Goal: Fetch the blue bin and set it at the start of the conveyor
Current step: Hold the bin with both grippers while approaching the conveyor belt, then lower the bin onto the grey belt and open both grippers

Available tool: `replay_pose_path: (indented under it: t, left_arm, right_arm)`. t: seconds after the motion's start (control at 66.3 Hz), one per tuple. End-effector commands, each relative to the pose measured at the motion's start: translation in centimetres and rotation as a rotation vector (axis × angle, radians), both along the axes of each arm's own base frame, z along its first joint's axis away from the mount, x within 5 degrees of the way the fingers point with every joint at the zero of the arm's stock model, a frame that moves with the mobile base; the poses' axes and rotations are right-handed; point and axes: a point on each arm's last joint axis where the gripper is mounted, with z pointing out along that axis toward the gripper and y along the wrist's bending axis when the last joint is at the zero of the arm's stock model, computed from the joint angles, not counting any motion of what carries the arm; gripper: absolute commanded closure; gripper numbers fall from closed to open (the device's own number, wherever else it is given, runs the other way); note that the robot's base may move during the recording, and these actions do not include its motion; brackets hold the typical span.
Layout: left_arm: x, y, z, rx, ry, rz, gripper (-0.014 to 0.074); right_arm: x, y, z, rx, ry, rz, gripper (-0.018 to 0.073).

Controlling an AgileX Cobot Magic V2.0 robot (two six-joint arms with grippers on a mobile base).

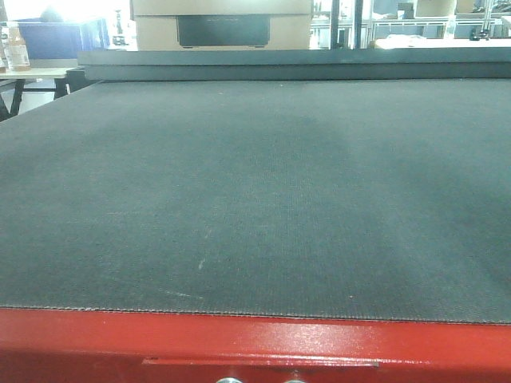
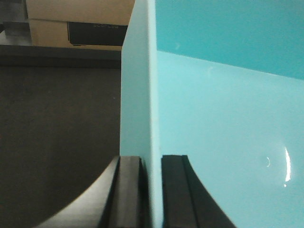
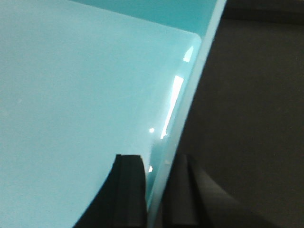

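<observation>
Light turquoise rectangular plastic bin (image 2: 228, 142), smooth-walled and glossy inside, carried between my two arms. The front-facing view does not show it; both wrist views are filled with it.

Left wrist view: my left gripper (image 2: 151, 161) pinches the bin's thin left wall. One black finger (image 2: 130, 190) lies on the outer face and the other on the inner face, both pads pressed flat against the plastic.

Right wrist view: my right gripper (image 3: 159, 164) clamps the opposite wall of the bin (image 3: 71, 95) in the same way, one finger (image 3: 128, 190) inside and its partner outside. A rounded inner corner shows near the top of this wall.

Beyond each gripped wall lies the dark grey woven conveyor belt (image 1: 255, 199), so the bin is over the belt. Whether its base touches the belt cannot be told.

Front-facing view: the belt ends nearest me at a glossy red metal frame edge (image 1: 255, 339) with two small silver buttons (image 1: 227, 380) at its lower margin. Behind the belt's far end stands a tan cardboard box (image 1: 223, 24). Clear plastic bottles (image 1: 14, 46) stand at far left.
</observation>
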Motion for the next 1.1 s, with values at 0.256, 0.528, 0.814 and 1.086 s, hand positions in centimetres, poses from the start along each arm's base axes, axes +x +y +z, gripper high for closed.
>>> replay_pose_path:
  t: [0.256,0.528,0.814,1.086]
  left_arm:
    - [-0.5,0.0,1.5,-0.074,-0.090,-0.008,0.0708]
    - [-0.6,0.0,-0.3,-0.025,0.085,-0.007,0.0708]
    - [2.3,-0.9,-8.0,0.073,0.417,0.000,0.0708]
    - [6.0,-1.9,-15.3,0.098,0.500,0.005,0.0708]
  right_arm:
    - [0.0,-0.2,0.7,-0.021,-0.065,0.002,0.0711]
    - [0.3,-0.1,-0.7,-0.057,0.051,0.015,0.0711]
    - [5.0,0.7,-6.7,-0.138,0.271,0.014,0.0711]
    - [9.2,1.5,-14.0,-0.179,0.378,0.007,0.0711]
